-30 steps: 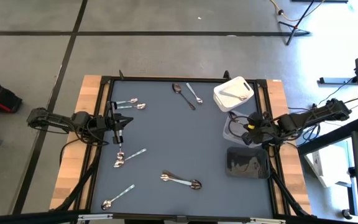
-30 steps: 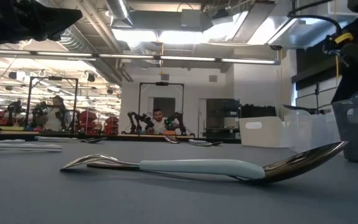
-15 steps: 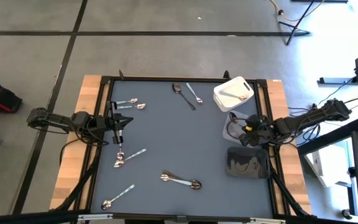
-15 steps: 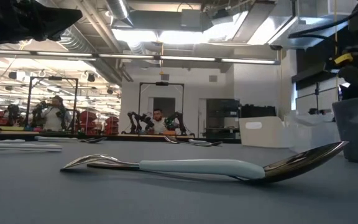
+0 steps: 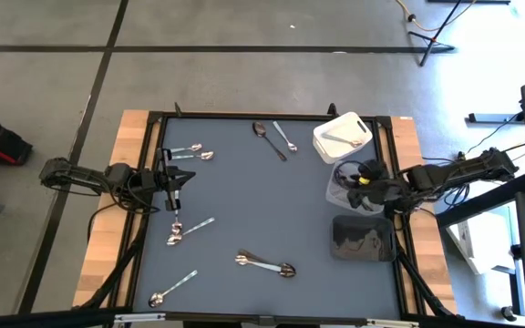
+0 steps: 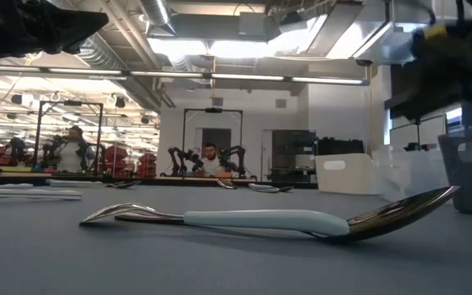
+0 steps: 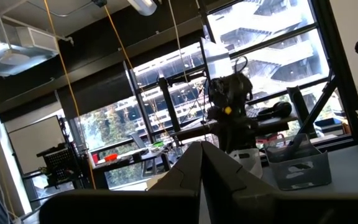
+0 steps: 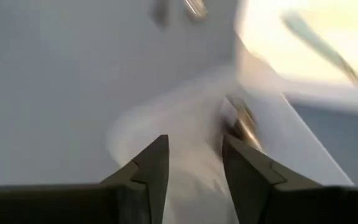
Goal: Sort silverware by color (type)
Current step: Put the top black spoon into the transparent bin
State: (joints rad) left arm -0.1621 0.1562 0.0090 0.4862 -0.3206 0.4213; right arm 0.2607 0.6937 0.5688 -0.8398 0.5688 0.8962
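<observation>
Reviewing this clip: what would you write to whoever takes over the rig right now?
Left gripper: shut, hovering at the table's left side.
Right gripper: open, empty, over the clear bin, where a spoon seems to lie.
White bin holds one spoon; dark bin contents unclear.
Left to sort, spoons on the mat in the high view: pairs at top left, top middle, left centre, bottom centre; a single at bottom left.

White bin (image 5: 343, 138) sits at two o'clock, clear bin (image 5: 337, 185) beside it, dark bin (image 5: 363, 238) at four.
</observation>
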